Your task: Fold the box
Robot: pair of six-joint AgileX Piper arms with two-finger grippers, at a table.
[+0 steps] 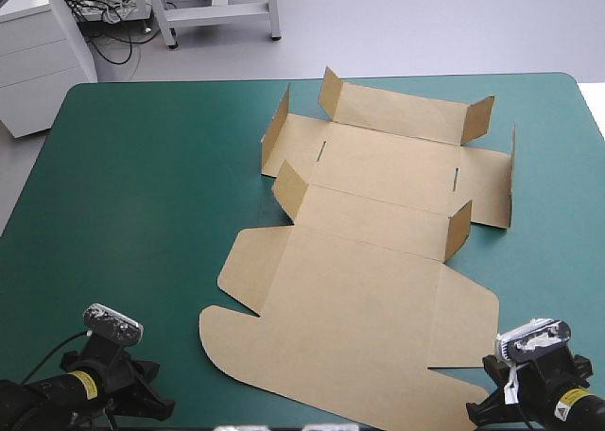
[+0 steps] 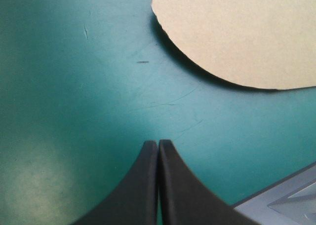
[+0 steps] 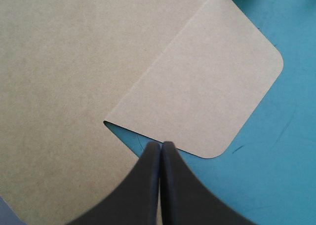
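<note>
The brown box lies as a cut sheet across the middle and right of the teal-green table, its lid flat toward the near edge. Small flaps stand raised at the far half: along the far wall, at both sides, and at the middle fold. My left gripper is shut over bare cover, with the sheet's rounded near-left flap ahead of it and apart. My right gripper is shut with nothing held, its tip at the near edge of the rounded right side flap, by the notch.
The left third of the table is bare teal-green cover. A white cabinet stands beyond the far left corner. Both arms sit low at the near edge, the left and the right.
</note>
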